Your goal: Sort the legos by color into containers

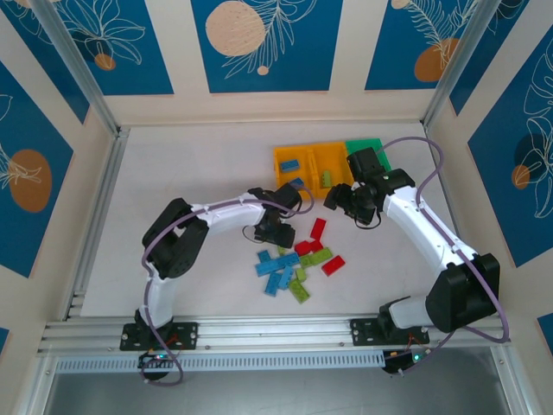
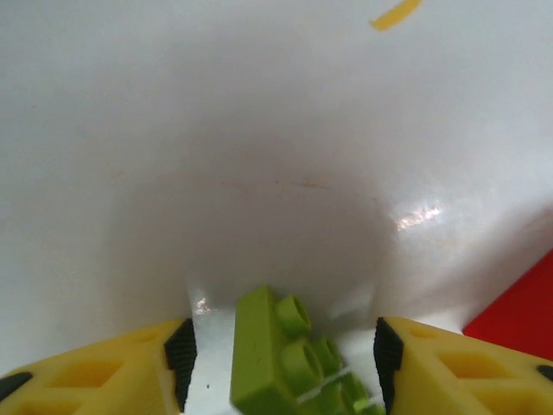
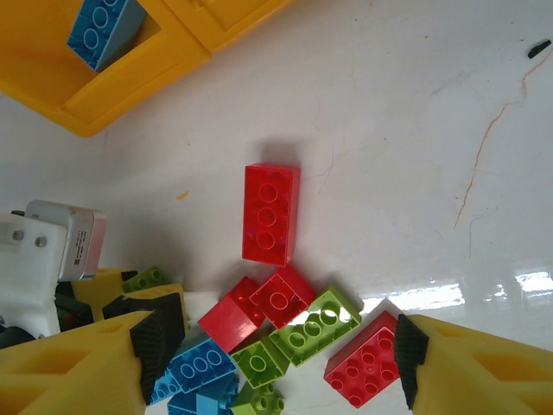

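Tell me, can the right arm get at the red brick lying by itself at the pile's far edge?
Probably yes. The red brick lies flat with bare table along both long sides, and the right end effector hangs over that spot with its jaws open and nothing held.

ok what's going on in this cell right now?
Two arms are sorting legos by color into the row of containers. The left gripper is low over the table, jaws astride a lime green brick with gaps on both sides, so no grip yet. The right gripper hangs open and empty above the pile, near a red brick. Blue bricks already lie in one orange-yellow bin; most pieces are unsorted.
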